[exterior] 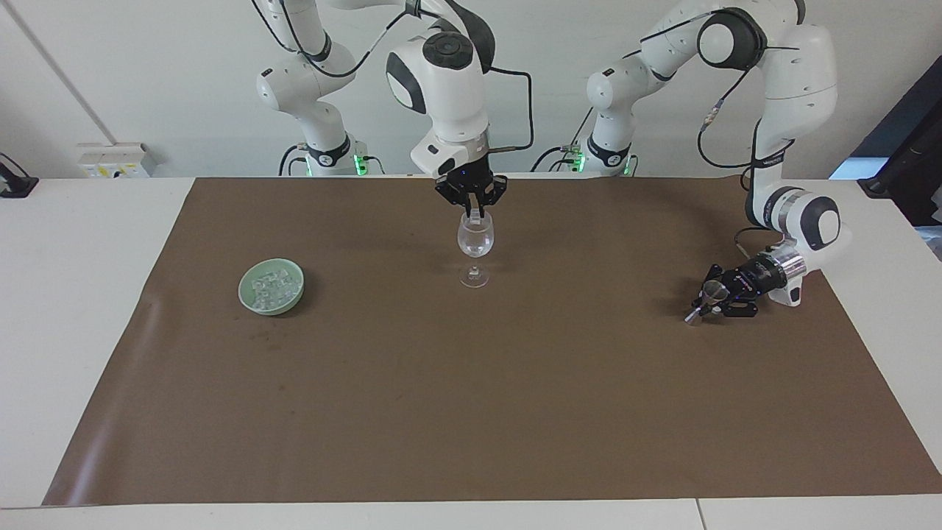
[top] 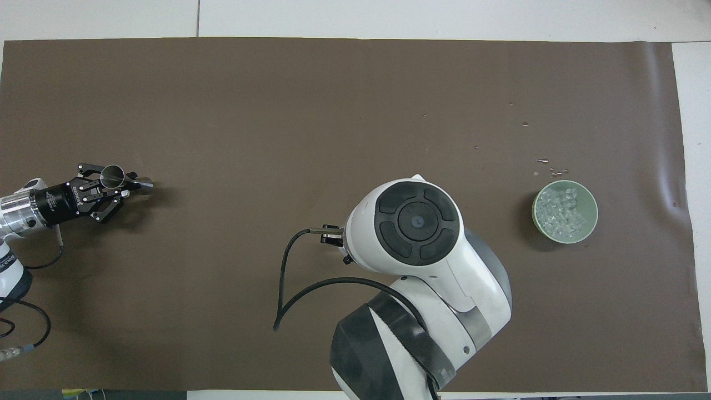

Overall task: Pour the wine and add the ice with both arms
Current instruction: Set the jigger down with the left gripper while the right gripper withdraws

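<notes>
A clear wine glass (exterior: pixel 475 239) stands upright on the brown mat (exterior: pixel 471 397), near the robots. My right gripper (exterior: pixel 475 214) hangs straight over it with its tips at the rim. In the overhead view the right arm hides the glass and most of the gripper. The ice (exterior: pixel 271 285) lies heaped in a pale green bowl (exterior: pixel 243 289) toward the right arm's end, and it also shows in the overhead view (top: pixel 564 210). My left gripper (exterior: pixel 708 302) is shut on a small metal jigger (exterior: pixel 712 292), tilted low over the mat at the left arm's end. The overhead view shows this gripper (top: pixel 123 184) and the jigger (top: pixel 113 175) as well.
Small water drops (top: pixel 550 166) dot the mat just farther from the robots than the bowl (top: pixel 535 214). A black cable (top: pixel 283 278) loops from the right arm's wrist. White table (exterior: pixel 88 243) surrounds the mat.
</notes>
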You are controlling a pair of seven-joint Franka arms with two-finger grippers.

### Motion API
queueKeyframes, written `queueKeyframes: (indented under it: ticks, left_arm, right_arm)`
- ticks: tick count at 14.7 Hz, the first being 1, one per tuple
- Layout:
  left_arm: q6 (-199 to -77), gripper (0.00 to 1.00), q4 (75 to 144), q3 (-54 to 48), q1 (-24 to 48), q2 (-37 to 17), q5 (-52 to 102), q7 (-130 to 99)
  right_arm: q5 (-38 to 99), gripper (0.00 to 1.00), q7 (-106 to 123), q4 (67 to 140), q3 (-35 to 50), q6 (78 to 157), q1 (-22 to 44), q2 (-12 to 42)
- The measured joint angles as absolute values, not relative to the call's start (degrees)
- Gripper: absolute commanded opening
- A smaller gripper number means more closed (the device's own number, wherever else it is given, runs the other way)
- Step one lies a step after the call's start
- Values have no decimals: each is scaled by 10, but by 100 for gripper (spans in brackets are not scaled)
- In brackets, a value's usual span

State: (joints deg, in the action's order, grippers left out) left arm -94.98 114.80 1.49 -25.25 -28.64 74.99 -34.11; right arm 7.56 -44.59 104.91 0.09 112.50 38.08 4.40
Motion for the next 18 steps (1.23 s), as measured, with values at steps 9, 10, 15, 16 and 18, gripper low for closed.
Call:
queueKeyframes:
  ticks: [9, 10, 15, 16, 18]
  left_arm:
    - [-951, 100, 1086, 18, -258, -262, 577, -335]
    - [-953, 100, 1073, 18, -258, -259, 541, -335]
    - [-958, 100, 960, 14, -227, -256, 346, -331]
    - [-958, 100, 938, 13, -211, -254, 313, -328]
    - [-958, 100, 913, 11, -185, -239, 266, -280]
  right_arm:
    - [71, 100, -460, 1050, -3, 1128, 377, 38]
    - [69, 100, -460, 1050, -4, 1128, 366, 37]
    - [64, 100, -408, 1049, -7, 1122, 266, 36]
    - [64, 100, -392, 1049, -8, 1110, 244, 34]
    - [63, 100, -361, 1047, -10, 1088, 191, 21]
